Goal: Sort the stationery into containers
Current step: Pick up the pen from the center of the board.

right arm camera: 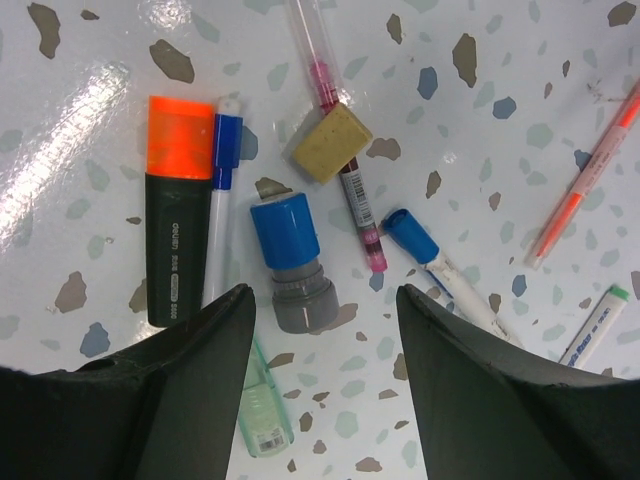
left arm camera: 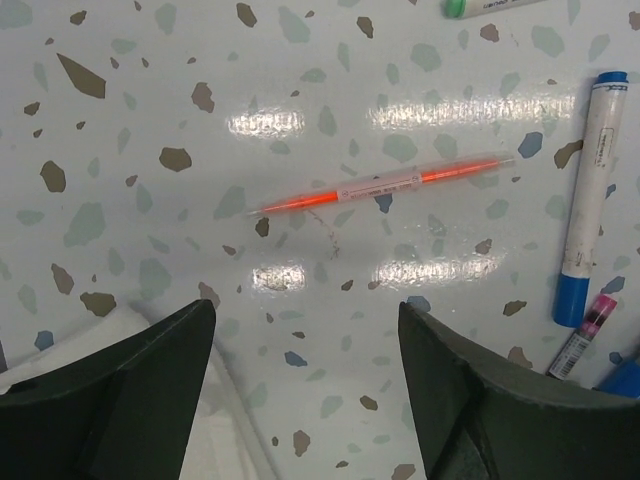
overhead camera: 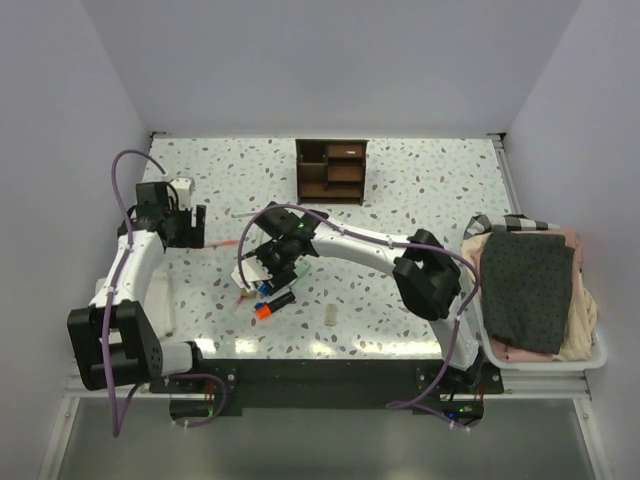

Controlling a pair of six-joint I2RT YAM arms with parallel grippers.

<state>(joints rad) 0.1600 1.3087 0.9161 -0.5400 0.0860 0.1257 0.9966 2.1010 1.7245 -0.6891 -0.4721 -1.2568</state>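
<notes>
Orange thin plastic pen [left arm camera: 385, 185] lies just ahead of the left gripper [left arm camera: 305, 320], jaws spread, empty; the right gripper [right arm camera: 322, 300], less widely spread, hangs over an orange-and-black marker [right arm camera: 178, 210], blue-capped grey cylinder [right arm camera: 292, 255] and tan eraser block [right arm camera: 332, 141].

White arm links [overhead camera: 365, 245], black joints [overhead camera: 430, 278], purple cables [overhead camera: 128, 160], dark matte wedge-shaped fingers [left arm camera: 110, 400]

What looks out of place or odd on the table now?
Nothing looks damaged or spilled. A tan eraser lies on top of a pink pen, and one thin orange pen lies apart from the others.
</notes>
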